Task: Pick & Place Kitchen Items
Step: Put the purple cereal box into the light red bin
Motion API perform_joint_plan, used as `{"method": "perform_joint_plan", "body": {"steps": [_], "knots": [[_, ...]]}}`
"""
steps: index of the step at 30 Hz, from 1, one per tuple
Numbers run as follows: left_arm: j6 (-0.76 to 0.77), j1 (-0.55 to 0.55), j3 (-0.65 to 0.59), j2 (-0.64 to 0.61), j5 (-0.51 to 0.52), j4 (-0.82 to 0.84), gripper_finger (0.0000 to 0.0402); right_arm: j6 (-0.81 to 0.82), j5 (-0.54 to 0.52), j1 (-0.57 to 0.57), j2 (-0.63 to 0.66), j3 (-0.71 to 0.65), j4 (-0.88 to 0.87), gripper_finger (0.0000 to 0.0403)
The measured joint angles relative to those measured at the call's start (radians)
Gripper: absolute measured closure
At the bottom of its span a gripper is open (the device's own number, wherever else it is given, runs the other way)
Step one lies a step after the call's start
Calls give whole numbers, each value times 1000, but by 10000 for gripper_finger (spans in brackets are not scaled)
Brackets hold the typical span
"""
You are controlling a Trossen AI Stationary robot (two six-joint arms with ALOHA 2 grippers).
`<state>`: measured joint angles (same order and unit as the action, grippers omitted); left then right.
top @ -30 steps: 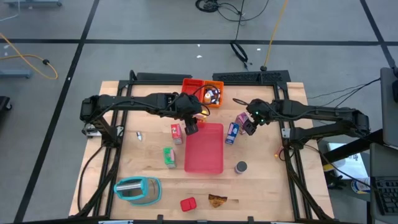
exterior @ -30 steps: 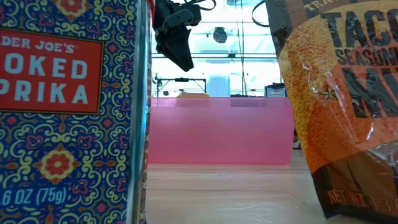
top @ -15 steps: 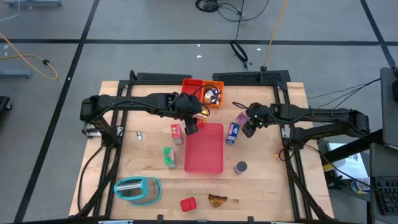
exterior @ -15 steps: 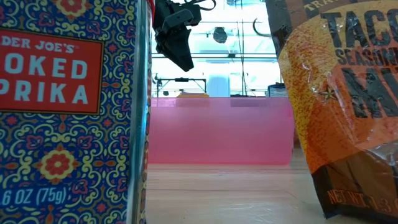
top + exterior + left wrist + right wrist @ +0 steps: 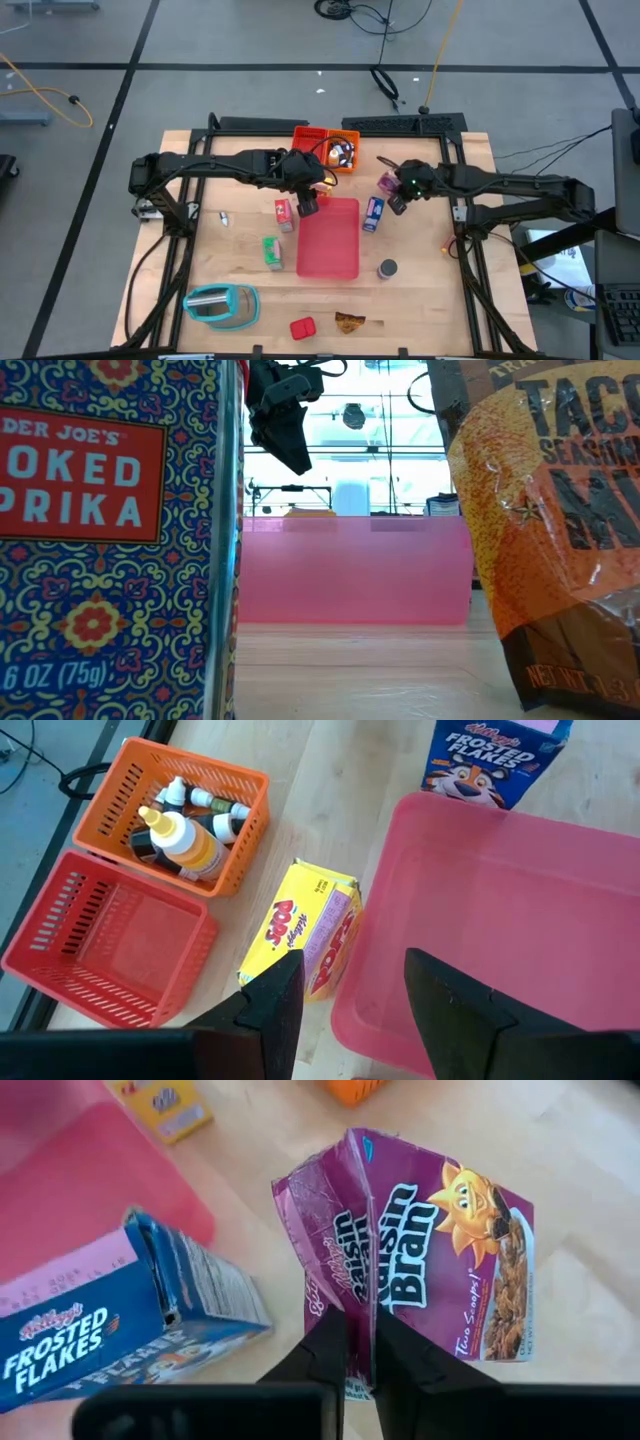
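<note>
The right tool (image 5: pixel 358 1342) had its fingers (image 5: pixel 325 1348) pinched close together on an edge of the purple Raisin Bran box (image 5: pixel 430 1270), holding it. In the high view that box (image 5: pixel 388 184) sat to the right of the pink tray (image 5: pixel 328 238), just beyond the blue Frosted Flakes box (image 5: pixel 373 212), which stood beside the tray's right edge.

The left tool (image 5: pixel 345 995) hung with its fingers (image 5: pixel 276 1003) spread apart, empty, over the tray's far left corner (image 5: pixel 400 820). Below it the yellow Pops box (image 5: pixel 303 930) lay on the table (image 5: pixel 240 265) against the tray's far wall. The orange bin (image 5: pixel 200 815) held small bottles (image 5: pixel 180 840), and the red bin (image 5: pixel 110 945) next to it was beside the table's far edge.

Elsewhere on the table were a green box (image 5: pixel 271 251), a grey can (image 5: pixel 387 268), a red paprika box (image 5: pixel 302 327) and a brown taco seasoning packet (image 5: pixel 349 321) at the near edge, and a teal object (image 5: pixel 219 305) at the near left.
</note>
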<state>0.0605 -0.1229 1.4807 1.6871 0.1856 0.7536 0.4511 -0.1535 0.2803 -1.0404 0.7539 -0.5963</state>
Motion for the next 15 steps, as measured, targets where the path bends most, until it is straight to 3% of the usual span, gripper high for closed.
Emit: {"method": "perform_joint_plan", "body": {"steps": [6,15], "knots": [[0,0,0,0,0,-2,224,-45,4,3,33,86,43,393],[2,0,0,0,0,2,224,-33,207,-29,54,109,315,393]]}}
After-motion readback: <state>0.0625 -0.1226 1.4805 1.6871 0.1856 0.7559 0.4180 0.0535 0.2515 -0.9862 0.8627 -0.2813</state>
